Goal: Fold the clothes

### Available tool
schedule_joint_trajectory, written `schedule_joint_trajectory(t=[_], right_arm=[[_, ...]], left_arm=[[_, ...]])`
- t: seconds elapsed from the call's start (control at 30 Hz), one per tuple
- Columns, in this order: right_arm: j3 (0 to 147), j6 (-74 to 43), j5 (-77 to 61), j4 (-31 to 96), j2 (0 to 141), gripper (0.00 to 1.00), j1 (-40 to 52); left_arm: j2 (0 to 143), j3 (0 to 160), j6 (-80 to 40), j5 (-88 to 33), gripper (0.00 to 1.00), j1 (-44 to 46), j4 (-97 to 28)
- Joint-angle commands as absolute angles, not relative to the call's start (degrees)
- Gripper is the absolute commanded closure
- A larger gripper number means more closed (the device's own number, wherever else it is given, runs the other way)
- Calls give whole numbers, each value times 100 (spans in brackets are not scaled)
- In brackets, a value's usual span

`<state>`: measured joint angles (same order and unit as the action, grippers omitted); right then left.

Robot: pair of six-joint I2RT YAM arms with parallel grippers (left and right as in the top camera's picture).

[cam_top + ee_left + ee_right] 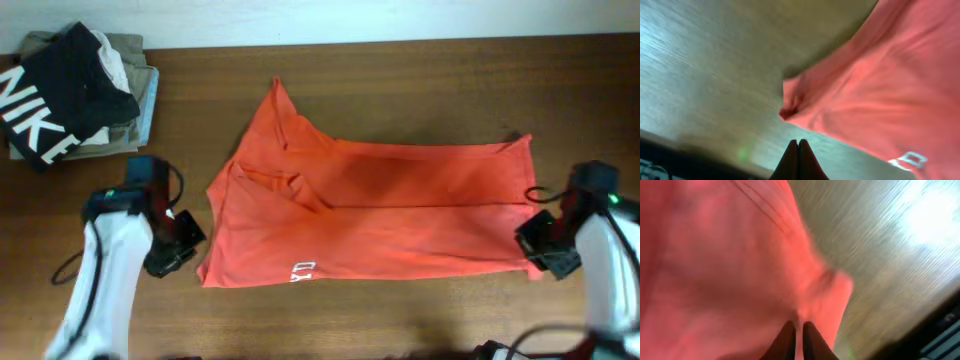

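Orange T-shirt lay flat mid-table, long axis left to right, already doubled lengthwise, sleeve bunched at left, white lettering on near edge. Black garment and khaki garments stacked at far left corner, well apart.

Left gripper clenched on nothing, fingertips together over bare wood, just short of the shirt's near left corner. Right gripper at near right corner, jaws almost together with cloth in the slit; could not tell whether it pinched.

Step judged: moving above the near corners for the next fold. Next move calls for left jaws to part, reach the corner and pinch
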<state>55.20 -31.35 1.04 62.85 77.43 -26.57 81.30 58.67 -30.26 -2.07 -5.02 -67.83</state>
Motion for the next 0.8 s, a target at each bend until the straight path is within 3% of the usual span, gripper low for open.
schedule_joint_trajectory(t=[0.0, 0.03, 0.07, 0.1, 0.17, 0.27, 0.5, 0.63, 0.77], right_arm=[[6023, -2473, 196, 6333, 7065, 8, -2696], [6392, -2443, 198, 6473, 7046, 1, -2698], [6731, -2445, 196, 6606, 7087, 1, -2698], [6875, -2445, 169, 6602, 7087, 1, -2698], [7043, -2418, -561, 6318, 7087, 1, -2700], [7041, -2311, -1059, 6337, 7087, 1, -2696], [7041, -1750, -1033, 6674, 7087, 1, -2696], [7041, -1671, -1031, 6687, 7087, 1, -2696], [7041, -1671, -1031, 6689, 7087, 1, -2696]], left_arm=[[7100, 5994, -3068, -493, 85, -491, -6287], [6997, 6184, -2989, -532, 69, -401, -6171], [7032, 6449, -2989, -532, 34, -231, -6095], [7061, 6600, -2989, -537, 16, -97, -5970], [7164, 6713, -2982, -548, 2, 499, -5011], [8372, 7013, -3059, -1590, 1, 1194, -3857], [13382, 12258, -2196, -1627, 1, 1573, -5892], [13878, 12433, -2416, -1153, 2, 1525, -5900], [14092, 12433, -2453, -1153, 11, 1496, -5859]])
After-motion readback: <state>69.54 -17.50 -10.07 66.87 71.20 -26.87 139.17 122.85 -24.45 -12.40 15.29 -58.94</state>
